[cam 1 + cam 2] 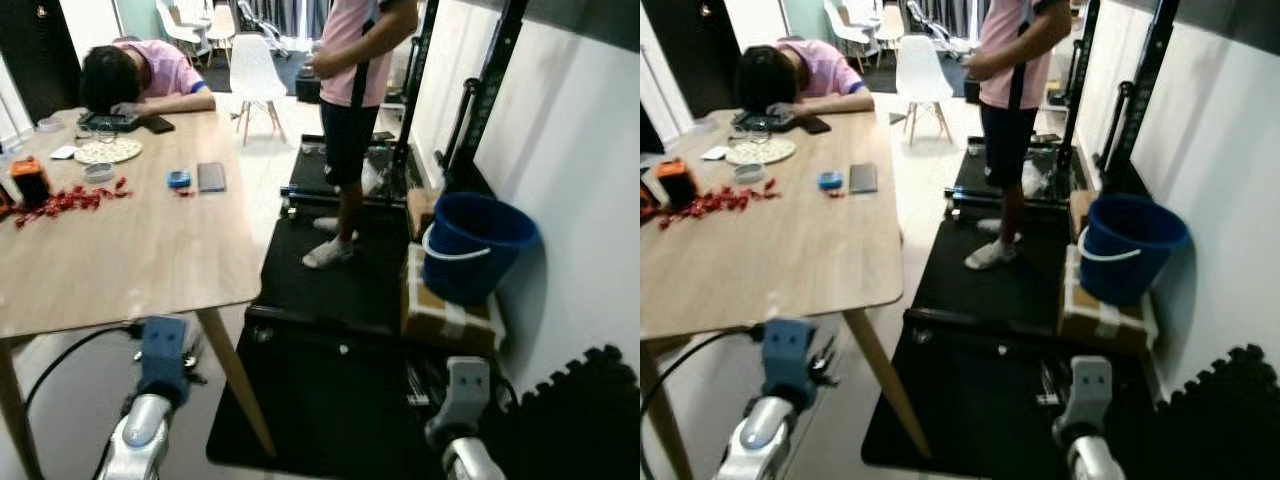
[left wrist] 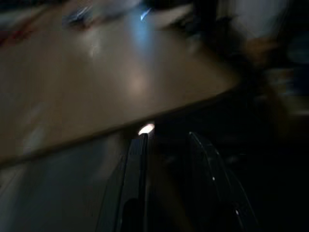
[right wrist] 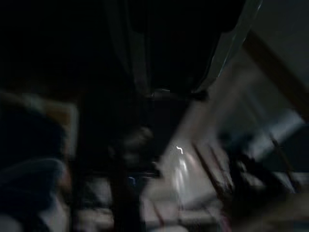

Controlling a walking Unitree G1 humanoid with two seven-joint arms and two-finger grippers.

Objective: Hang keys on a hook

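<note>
My left gripper (image 1: 188,368) hangs low beside the wooden table's front leg (image 1: 238,385), below the table edge. In the left wrist view its two black fingers (image 2: 136,183) stand apart and I make out nothing between them; a small bright glint sits at one fingertip. That gripper (image 2: 166,134) is open and points at the table's underside edge. My right gripper (image 1: 425,388) hangs low over the black treadmill mat (image 1: 330,400). The right wrist view is dark and blurred.
The wooden table (image 1: 150,260) fills the left, with a phone (image 1: 211,176) and small items on it. One person rests their head on it, another stands on the treadmill (image 1: 350,120). A blue bucket (image 1: 475,245) on a cardboard box (image 1: 450,320) stands by the white wall.
</note>
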